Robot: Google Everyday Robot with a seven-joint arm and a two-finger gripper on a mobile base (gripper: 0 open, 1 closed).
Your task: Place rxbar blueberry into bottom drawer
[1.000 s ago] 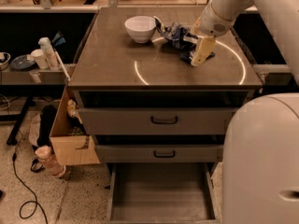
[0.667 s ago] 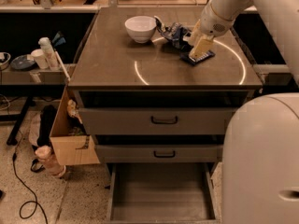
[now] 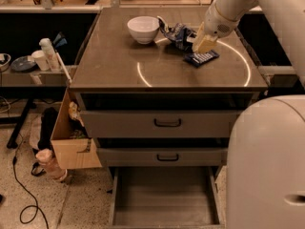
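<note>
On the worktop (image 3: 114, 68): rxbar blueberry (image 3: 202, 58), lying flat toward the right, dark wrapper, skewed to the worktop edge, not yet lifted by the look of it.
Claw (image 3: 205, 43): just above the bar's rear end, at or near touching; wide or narrow, cannot tell; no sign of anything held.
Chip bag (image 3: 177, 32): crumpled, just beside the bar on its rear-left, close by the claw.
Bowl (image 3: 143, 28): white, upright, left of the chip bag, apart from the bar.
Bottom drawer (image 3: 164, 194): pulled open at the cabinet foot, plain grey floor showing, well apart from the bar and far below it.
Upper drawers (image 3: 124, 124): both closed, black handles, between worktop and bottom drawer.
Step in hand: opening the claw above the bar.
Risk, grasp: flat bar on a hard surface, little to bite on; likely to skid or pivot away if pinched at one end.
Risk, neighbour: chip bag so near; could get snagged or dragged along.
Risk, carry: slick thin wrapper; could slip out on the long way down and land on the floor.
Risk, release: dropping short of the opening, with the robot's own body (image 3: 267, 166) crowding the drawer's right side.
</note>
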